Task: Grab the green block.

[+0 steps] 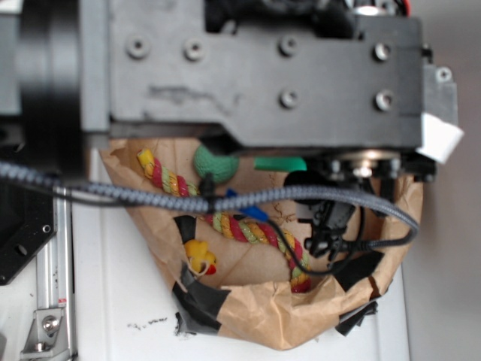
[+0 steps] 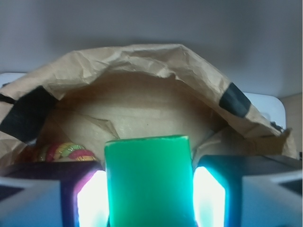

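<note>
Tool (image 2: 149,198) pinched green block (image 2: 148,182) squarely between both fingers; best hold pressure, lift straight above paper bag (image 2: 142,61).

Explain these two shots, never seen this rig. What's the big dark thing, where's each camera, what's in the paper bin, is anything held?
The big dark mass across the top of the exterior view is the robot arm, very close to the lens and blurred. That camera looks down on a brown paper bin patched with black tape, standing on a white table.

In the bin: a striped rope, a green ball, a small yellow toy and something small and blue. A black cable crosses in front.

The wrist view comes from a camera on the arm, looking out between the jaws. The green block fills the gap of the gripper, with a finger on each side, lit bright. So the block looks clamped. The same block shows as a green sliver under the arm in the exterior view.
</note>
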Controlling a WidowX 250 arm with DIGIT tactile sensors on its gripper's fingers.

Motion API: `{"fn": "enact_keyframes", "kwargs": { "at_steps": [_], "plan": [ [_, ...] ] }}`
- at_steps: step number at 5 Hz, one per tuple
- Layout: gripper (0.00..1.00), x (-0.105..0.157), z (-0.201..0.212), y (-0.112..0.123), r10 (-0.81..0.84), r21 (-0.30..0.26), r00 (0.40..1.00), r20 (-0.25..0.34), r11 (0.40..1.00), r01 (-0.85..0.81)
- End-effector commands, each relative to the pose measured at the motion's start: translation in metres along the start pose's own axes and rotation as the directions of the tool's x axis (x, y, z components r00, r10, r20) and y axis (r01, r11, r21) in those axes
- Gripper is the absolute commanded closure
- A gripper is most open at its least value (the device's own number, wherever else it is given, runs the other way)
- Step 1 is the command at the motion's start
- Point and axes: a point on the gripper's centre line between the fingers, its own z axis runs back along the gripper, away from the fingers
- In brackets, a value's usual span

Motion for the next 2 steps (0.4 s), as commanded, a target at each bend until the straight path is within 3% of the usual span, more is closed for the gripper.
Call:
{"fn": "enact_keyframes", "kwargs": {
  "at_steps": [1, 2],
  "plan": [
    [1.00, 0.0112, 0.0114, -0.0034, -0.019, -0.007, 0.998, 0.053, 1.000, 0.019],
    [1.00, 0.0117, 0.0074, -0.0054, -0.017, -0.015, 0.999, 0.042, 1.000, 0.018]
  ]
}}
